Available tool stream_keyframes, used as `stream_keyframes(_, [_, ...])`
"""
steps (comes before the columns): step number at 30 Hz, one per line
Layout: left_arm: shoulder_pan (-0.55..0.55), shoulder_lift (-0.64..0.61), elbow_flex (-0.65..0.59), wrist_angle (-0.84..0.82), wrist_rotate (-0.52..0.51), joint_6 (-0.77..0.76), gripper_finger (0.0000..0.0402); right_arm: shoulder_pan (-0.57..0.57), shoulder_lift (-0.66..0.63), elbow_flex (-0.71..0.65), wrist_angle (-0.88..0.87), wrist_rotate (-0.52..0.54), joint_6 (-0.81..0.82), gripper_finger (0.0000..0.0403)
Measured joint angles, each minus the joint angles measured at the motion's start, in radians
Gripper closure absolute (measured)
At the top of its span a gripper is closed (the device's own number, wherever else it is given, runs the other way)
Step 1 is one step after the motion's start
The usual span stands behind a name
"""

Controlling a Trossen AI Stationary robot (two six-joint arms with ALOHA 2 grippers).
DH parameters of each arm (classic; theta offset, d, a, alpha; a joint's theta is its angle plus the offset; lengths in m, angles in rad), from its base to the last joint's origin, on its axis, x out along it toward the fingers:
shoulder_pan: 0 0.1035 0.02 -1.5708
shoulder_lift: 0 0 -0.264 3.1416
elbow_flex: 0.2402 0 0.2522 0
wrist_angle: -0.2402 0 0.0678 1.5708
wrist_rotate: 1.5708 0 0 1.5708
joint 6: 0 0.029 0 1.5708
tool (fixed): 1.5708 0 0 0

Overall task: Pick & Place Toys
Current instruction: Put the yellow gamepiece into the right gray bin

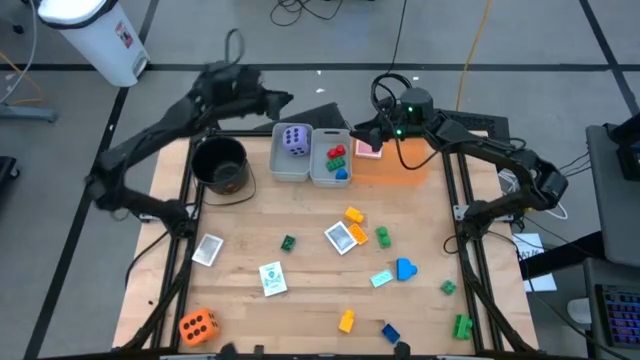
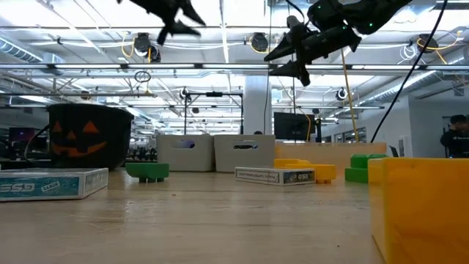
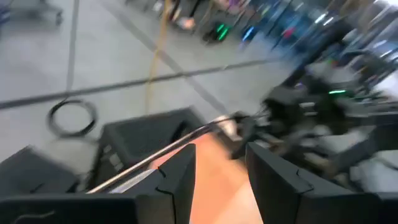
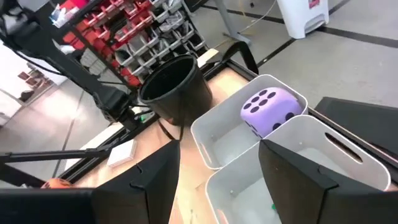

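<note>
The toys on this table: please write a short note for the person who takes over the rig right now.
Left gripper: open, empty, raised behind the bins.
Right gripper: open, empty, above the orange tray.
Done: purple die in the left grey bin; red brick and blue brick in the right grey bin.
Left: orange die, cards and scattered bricks remain on the table.

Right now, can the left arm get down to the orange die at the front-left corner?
Probably yes. The orange die sits alone near the table's front-left corner, nothing stacked on it or crowding it; the nearest card lies apart. The left gripper is up high by the far edge, so it needs a long pull back.
</note>
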State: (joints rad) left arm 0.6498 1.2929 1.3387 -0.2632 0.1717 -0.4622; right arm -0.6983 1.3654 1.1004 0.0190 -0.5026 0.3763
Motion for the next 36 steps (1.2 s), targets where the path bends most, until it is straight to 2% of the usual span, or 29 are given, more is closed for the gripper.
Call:
stream_keyframes(7, [-0.212, -0.219, -0.34, 0.366, -0.154, -0.133, 0.0254, 0.049, -0.034, 0.0, -0.08, -0.005, -0.048, 0.0193])
stream_keyframes(10, [-0.314, -0.267, -0.432, 0.478, -0.209, -0.151, 0.0254, 0.086, -0.034, 0.0, -0.084, -0.005, -0.048, 0.0193])
stream_keyframes(12, [-0.379, -0.283, -0.459, 0.478, -0.247, -0.147, 0.0254, 0.112, -0.035, 0.0, -0.084, -0.003, -0.048, 0.0193])
stream_keyframes(17, [-0.493, -0.304, -0.463, 0.35, -0.271, -0.122, 0.0254, 0.18, -0.034, 0.0, -0.083, 0.001, -0.048, 0.0193])
stream_keyframes(21, [-0.546, -0.338, -0.463, 0.21, -0.195, -0.123, 0.0254, 0.248, -0.034, 0.0, -0.075, 0.027, -0.048, 0.0193])
stream_keyframes(25, [-0.593, -0.387, -0.463, -0.019, -0.122, -0.111, 0.0254, 0.344, -0.015, 0.0, -0.02, 0.137, 0.003, 0.0193])
stream_keyframes(30, [-0.636, -0.433, -0.463, -0.283, -0.128, -0.027, 0.0254, 0.455, 0.01, 0.0, 0.033, 0.236, 0.042, 0.0193])
stream_keyframes(33, [-0.641, -0.437, -0.463, -0.346, -0.128, 0.021, 0.0254, 0.533, 0.023, -0.001, -0.019, 0.298, 0.0, 0.0193])
stream_keyframes(36, [-0.641, -0.435, -0.463, -0.336, -0.128, 0.085, 0.0254, 0.609, 0.025, -0.001, -0.102, 0.41, -0.078, 0.0193])
